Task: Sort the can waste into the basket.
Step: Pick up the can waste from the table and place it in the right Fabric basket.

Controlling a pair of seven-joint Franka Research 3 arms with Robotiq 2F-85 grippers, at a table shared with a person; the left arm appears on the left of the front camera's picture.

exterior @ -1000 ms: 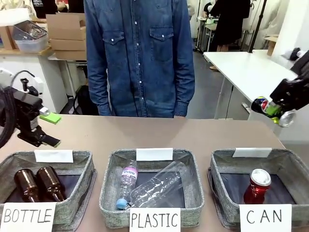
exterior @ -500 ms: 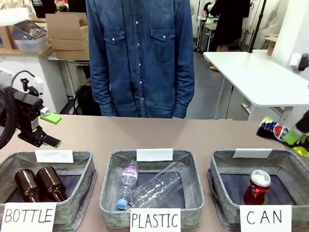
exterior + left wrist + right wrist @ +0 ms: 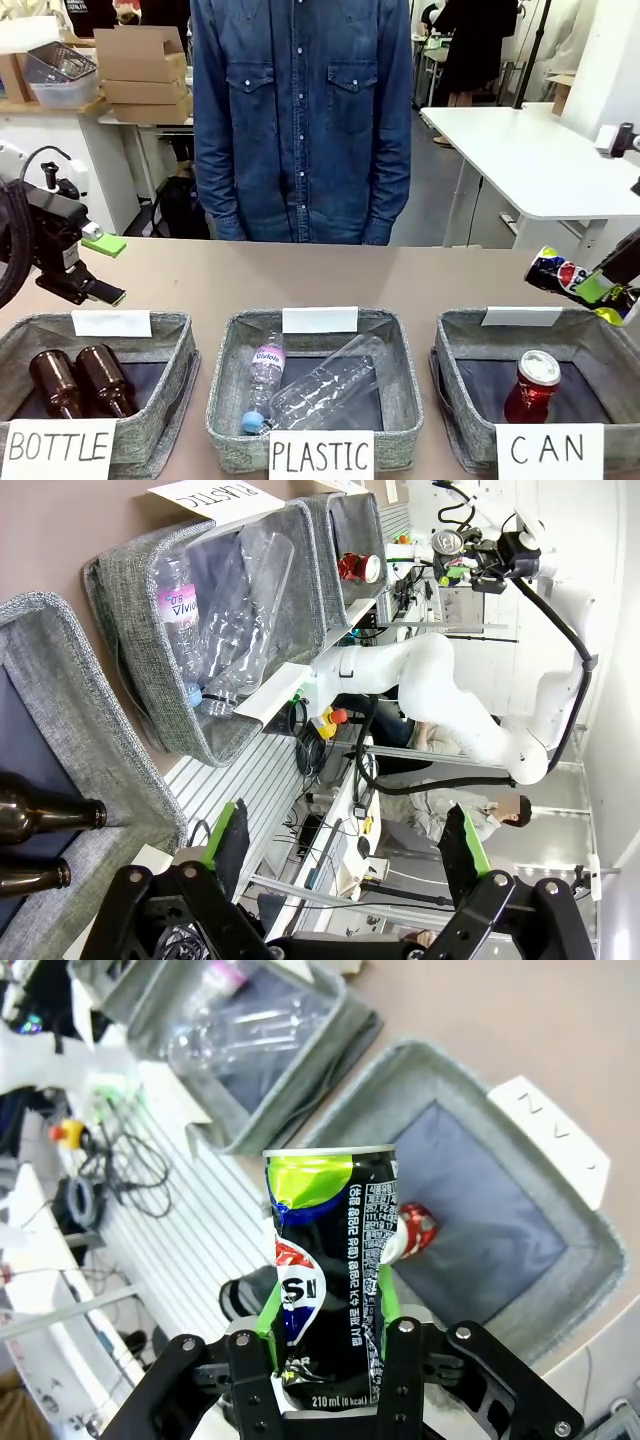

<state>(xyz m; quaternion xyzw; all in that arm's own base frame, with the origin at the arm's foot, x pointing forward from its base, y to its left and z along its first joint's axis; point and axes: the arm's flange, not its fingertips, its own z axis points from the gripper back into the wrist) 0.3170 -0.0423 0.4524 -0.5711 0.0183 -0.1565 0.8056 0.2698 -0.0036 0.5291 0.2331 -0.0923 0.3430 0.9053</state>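
Up at the table's right edge, our right gripper [image 3: 607, 290] clamps the black can [image 3: 556, 272] between its green pads, tilted above the far right rim of the CAN basket [image 3: 455, 385]. Inside, the red can [image 3: 532, 385] stands near the front wall, dark floor bare behind it. Our left gripper [image 3: 340, 845] hangs spread and empty beside the BOTTLE basket [image 3: 178, 385].

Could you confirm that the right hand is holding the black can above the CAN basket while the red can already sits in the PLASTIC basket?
Not quite: the red can sits in the CAN basket, as the front view shows. The right hand does hold the black can above that basket.
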